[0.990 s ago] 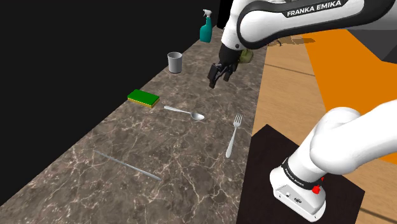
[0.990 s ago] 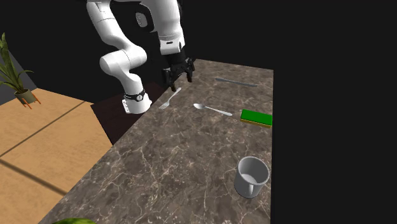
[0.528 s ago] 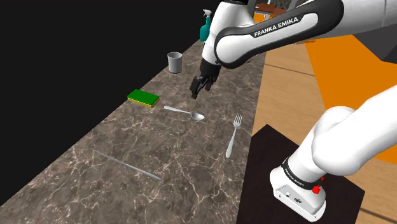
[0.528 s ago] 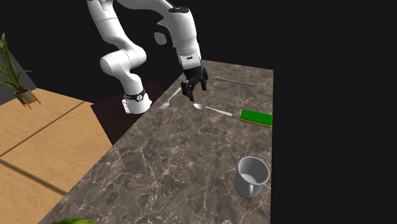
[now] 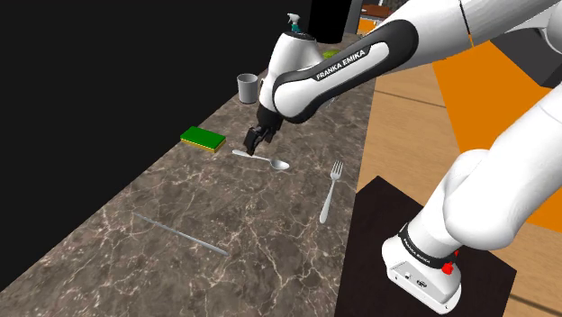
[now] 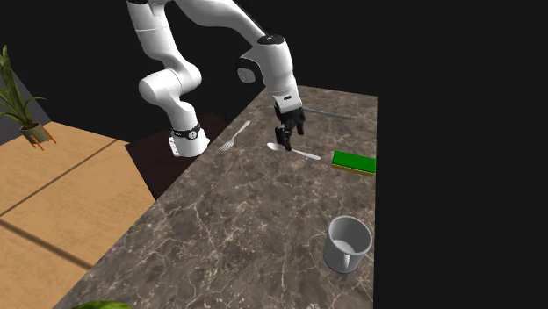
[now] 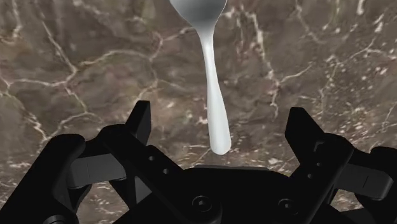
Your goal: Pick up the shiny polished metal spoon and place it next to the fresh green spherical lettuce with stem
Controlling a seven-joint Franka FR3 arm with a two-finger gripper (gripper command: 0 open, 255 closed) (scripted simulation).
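From the shoulder: gripper [image 5: 252, 142] low over the handle of the spoon [image 5: 263, 159], flat on the marble counter [image 5: 225, 198]. Second exterior: grey cup [image 6: 347, 243] with a bare inside — green lettuce [image 6: 97, 305] cut off at the lower edge. Wrist: fingers [image 7: 140, 124] spread apart, either side of the handle, not touching; spoon bowl cropped.

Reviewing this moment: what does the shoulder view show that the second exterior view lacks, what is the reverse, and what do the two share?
Shoulder view, not the other: an orange floor patch and the FRANKA EMIKA lettering on the arm. Second exterior view, not the other: a potted plant and the green lettuce at its bottom edge. Both: the gripper over the spoon handle, the fork, green sponge, cup and marble counter.
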